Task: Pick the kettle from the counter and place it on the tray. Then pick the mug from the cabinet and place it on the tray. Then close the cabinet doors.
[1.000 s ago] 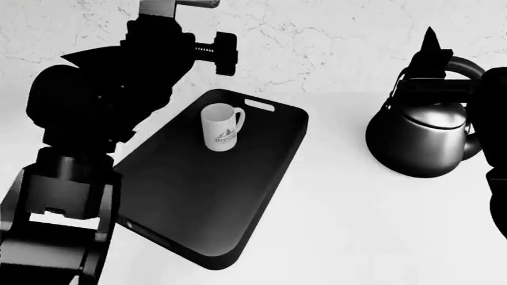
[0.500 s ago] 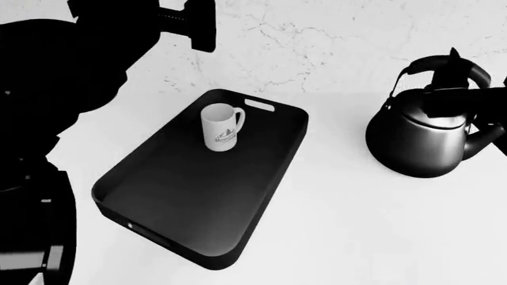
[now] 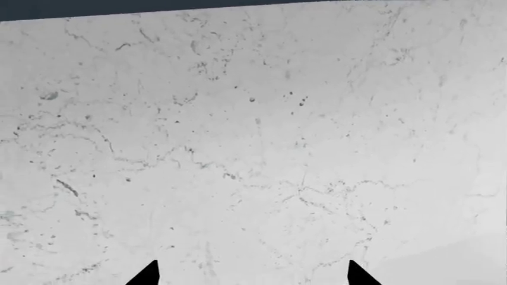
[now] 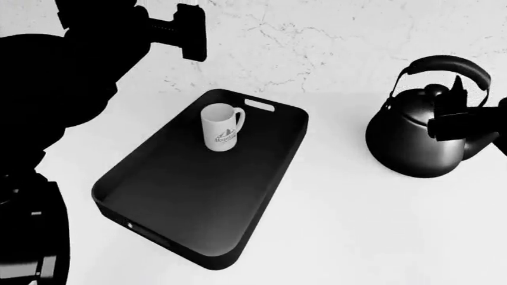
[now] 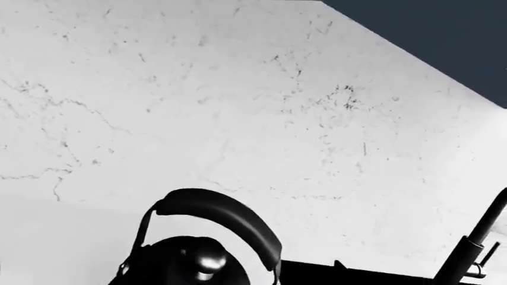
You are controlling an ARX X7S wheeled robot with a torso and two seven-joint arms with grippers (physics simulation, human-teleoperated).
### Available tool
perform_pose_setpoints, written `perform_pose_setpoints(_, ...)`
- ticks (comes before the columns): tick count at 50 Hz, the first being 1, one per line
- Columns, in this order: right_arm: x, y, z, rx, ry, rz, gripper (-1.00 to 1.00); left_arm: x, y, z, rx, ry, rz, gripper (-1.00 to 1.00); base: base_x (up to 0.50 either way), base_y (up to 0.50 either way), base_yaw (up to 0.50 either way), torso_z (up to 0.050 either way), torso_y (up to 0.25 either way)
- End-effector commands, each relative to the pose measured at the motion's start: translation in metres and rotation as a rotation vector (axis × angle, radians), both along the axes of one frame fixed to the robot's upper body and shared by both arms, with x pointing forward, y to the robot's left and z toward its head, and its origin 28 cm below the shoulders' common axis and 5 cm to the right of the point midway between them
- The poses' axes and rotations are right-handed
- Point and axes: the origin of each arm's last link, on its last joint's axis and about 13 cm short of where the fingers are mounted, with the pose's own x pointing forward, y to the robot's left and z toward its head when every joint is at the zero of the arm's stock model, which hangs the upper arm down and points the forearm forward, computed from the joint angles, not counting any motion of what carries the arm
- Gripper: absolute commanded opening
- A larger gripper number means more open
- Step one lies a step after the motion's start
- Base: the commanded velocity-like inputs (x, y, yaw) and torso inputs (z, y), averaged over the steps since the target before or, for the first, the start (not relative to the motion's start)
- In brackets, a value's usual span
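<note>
The white mug (image 4: pixel 222 127) with its dark logo stands upright in the far part of the black tray (image 4: pixel 190 202). To the tray's right, the dark kettle (image 4: pixel 412 142) sits on the white counter (image 4: pixel 341 231). My right gripper (image 4: pixel 456 98) hangs at the kettle's arched handle (image 5: pixel 218 208), on its right side, level with the lid knob (image 5: pixel 208 264). Its jaws look spread, with nothing held. My left gripper (image 3: pixel 253 274) is raised high and open, its two fingertips (image 3: pixel 147 274) wide apart and facing the marble wall. The cabinet is out of view.
The veined marble wall (image 4: pixel 317 47) rises right behind the tray and kettle. My left arm (image 4: pixel 63 77) fills the head view's left side, clear of the tray's left edge. A thin dark rod (image 5: pixel 475 237) stands beyond the kettle.
My right gripper has come down and to the right, from above the kettle's handle to beside it. My left arm has swung up and away to the left, uncovering the tray's near-left corner.
</note>
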Motion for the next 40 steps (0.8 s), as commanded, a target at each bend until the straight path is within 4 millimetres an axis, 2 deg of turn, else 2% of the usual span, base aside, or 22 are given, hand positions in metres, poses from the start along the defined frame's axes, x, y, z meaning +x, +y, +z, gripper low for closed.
perform_pose_setpoints(1, 0.013, -0.007, -0.009, -0.044, 0.048, -0.06, 1.0, 0.0, 0.002, -0.004, -0.009, 0.008, 0.0, 1.0, 0.0, 0.0, 0.0, 0.0, 0.0)
perform_pose_setpoints(9, 0.036, -0.015, -0.018, -0.026, 0.087, -0.108, 1.0, 0.001, 0.004, -0.006, -0.015, 0.012, 0.006, 1.0, 0.0, 0.0, 0.0, 0.0, 0.0)
perform_pose_setpoints(20, 0.054, -0.023, -0.029, -0.014, 0.132, -0.154, 1.0, 0.002, 0.005, -0.008, -0.022, 0.015, 0.008, 1.0, 0.0, 0.0, 0.0, 0.0, 0.0)
perform_pose_setpoints(40, 0.074, -0.028, -0.013, 0.001, 0.107, -0.218, 1.0, 0.004, 0.009, -0.011, -0.033, 0.023, 0.014, 1.0, 0.0, 0.0, 0.0, 0.0, 0.0)
